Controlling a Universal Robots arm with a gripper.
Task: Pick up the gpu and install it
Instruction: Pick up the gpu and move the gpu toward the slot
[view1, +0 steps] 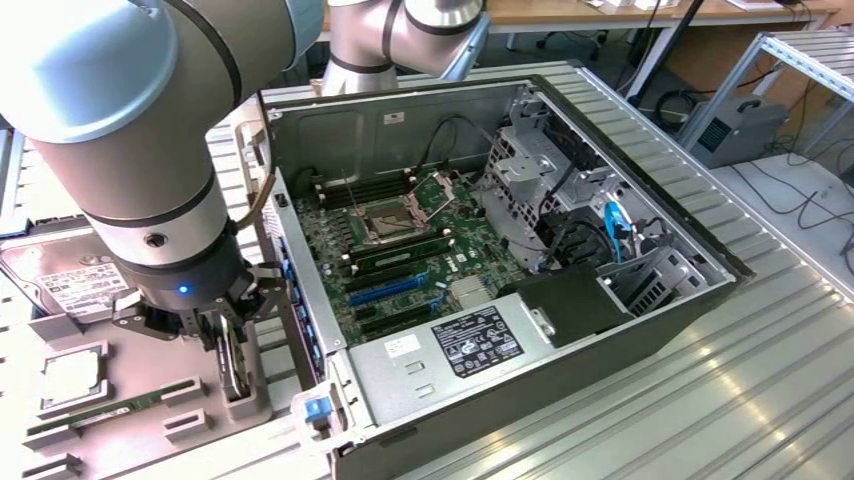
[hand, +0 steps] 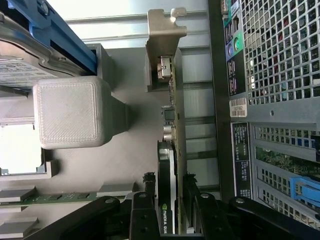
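we count one gpu (hand: 173, 130), standing on edge in a slot of the grey tray (view1: 147, 368) on the counter (view1: 767, 400), just beside one open computer case (view1: 314, 130); the tray also carries one memory stick (view1: 114, 410), one processor (view1: 70, 378) and one hard drive (view1: 64, 285). the single arm (view1: 134, 150) points straight down over the card, its pincer (hand: 171, 189) released, a finger either side.

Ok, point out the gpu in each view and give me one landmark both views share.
Exterior view: the gpu stands on edge in the grey tray, at the exterior view's left of the computer case.
Wrist view: the gpu runs between the open fingers, its metal bracket at the far end.
Shared landmark: the green memory stick lying in the tray.
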